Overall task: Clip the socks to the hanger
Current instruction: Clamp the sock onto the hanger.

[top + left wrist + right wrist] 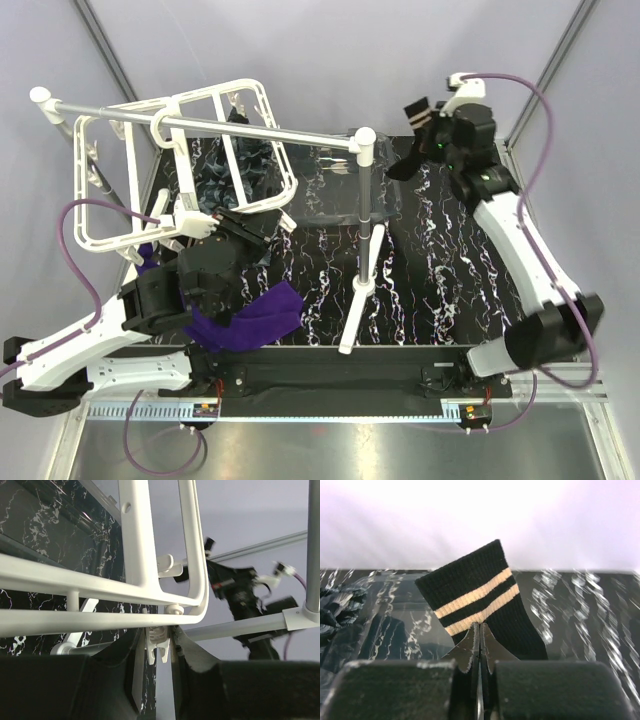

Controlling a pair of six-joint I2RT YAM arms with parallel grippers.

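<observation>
Far left of the tabletop [420, 270], the left end effector [159, 652] is clamped on a small white clip [156, 637] dangling under the white hanger [140, 540], apparently to steady the clip and squeeze it for loading. The hanger's hook is over the bar of the silver rod stand [362, 200], which lifts the frame clear of the surface. At the far right, the right end effector [480, 645] has its fingers pressed together on the black sock [470, 587] just below its tan stripes, so the cuff stands free, probably ready to be offered to the clip. The two are well apart. The purple sock [255, 315] lies at the near left against the left arm, and marbled socks [225, 175] lie beneath the hanger, unclipped.
</observation>
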